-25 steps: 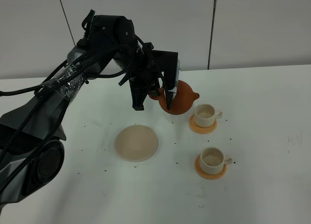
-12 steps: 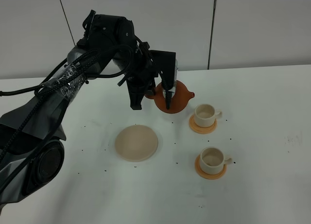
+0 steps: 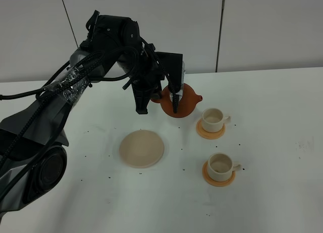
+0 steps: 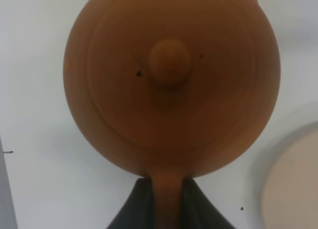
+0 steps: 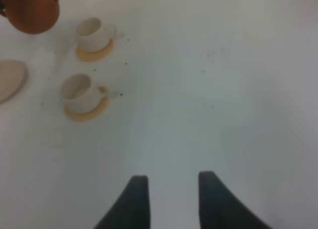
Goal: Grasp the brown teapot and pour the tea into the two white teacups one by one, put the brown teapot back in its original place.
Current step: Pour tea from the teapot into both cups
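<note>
A: Start close. How is the right gripper (image 5: pixel 171 194)?
B: Its jaws are spread with nothing between them, above the white table (image 3: pixel 272 142), well apart from the cups.
A: What stands nearest on the table?
B: The front white teacup (image 3: pixel 220 164), upright on a tan coaster (image 3: pixel 218 179). A little farther, to its left, the round beige trivet (image 3: pixel 142 148) lies flat.
A: And behind?
B: The second white teacup (image 3: pixel 213 118), on another tan coaster (image 3: pixel 210 133). Just beside it, farther and to the left, is the brown teapot (image 3: pixel 182 102). It is about level, lid on, with the spout toward this cup, and apart from the trivet.
A: Who holds it?
B: The left gripper (image 4: pixel 166 209). Its jaws pinch the loop handle (image 4: pixel 166 189) from both sides.
A: Is there tea in the cups?
B: I cannot tell.
</note>
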Controlling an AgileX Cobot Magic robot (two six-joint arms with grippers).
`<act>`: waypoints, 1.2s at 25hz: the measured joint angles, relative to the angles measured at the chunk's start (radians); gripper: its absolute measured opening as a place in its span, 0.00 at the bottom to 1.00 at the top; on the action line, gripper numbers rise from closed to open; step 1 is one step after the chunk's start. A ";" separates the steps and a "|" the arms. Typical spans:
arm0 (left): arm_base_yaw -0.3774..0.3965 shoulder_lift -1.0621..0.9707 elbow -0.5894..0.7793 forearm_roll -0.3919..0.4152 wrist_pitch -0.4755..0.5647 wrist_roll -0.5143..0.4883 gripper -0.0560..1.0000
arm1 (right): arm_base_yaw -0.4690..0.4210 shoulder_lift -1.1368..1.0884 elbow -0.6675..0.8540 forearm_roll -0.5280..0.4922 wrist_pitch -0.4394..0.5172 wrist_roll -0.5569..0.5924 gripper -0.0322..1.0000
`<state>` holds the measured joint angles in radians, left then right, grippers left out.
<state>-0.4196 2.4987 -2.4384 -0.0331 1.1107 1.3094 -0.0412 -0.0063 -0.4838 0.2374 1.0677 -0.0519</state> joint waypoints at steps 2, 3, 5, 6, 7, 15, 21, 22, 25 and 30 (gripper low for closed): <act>0.000 0.000 0.000 0.000 -0.005 -0.001 0.21 | 0.000 0.000 0.000 0.000 0.000 0.000 0.26; 0.000 0.000 0.000 0.000 -0.006 -0.001 0.21 | 0.000 0.000 0.000 0.000 0.000 0.000 0.26; 0.000 0.000 0.000 0.000 -0.011 -0.007 0.21 | 0.000 0.000 0.000 0.000 0.000 0.000 0.26; -0.001 0.000 0.000 0.002 -0.014 -0.014 0.21 | 0.000 0.000 0.000 0.000 0.000 0.000 0.26; -0.001 0.000 0.000 0.008 -0.019 -0.021 0.21 | 0.000 0.000 0.000 0.000 0.000 0.000 0.26; -0.028 0.000 -0.015 0.050 -0.038 -0.054 0.21 | 0.000 0.000 0.000 0.000 0.000 0.000 0.26; -0.040 0.000 -0.032 0.060 -0.047 -0.056 0.21 | 0.000 0.000 0.000 0.000 0.000 0.000 0.26; -0.042 0.000 -0.033 0.064 -0.047 -0.056 0.21 | 0.000 0.000 0.000 0.000 0.000 0.000 0.26; -0.051 0.000 -0.033 0.085 -0.045 -0.056 0.21 | 0.000 0.000 0.000 0.000 0.000 0.000 0.26; -0.053 0.000 -0.035 0.102 -0.039 -0.056 0.21 | 0.000 0.000 0.000 0.000 0.000 0.000 0.26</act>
<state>-0.4726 2.4987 -2.4730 0.0691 1.0719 1.2532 -0.0412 -0.0063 -0.4838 0.2374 1.0677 -0.0519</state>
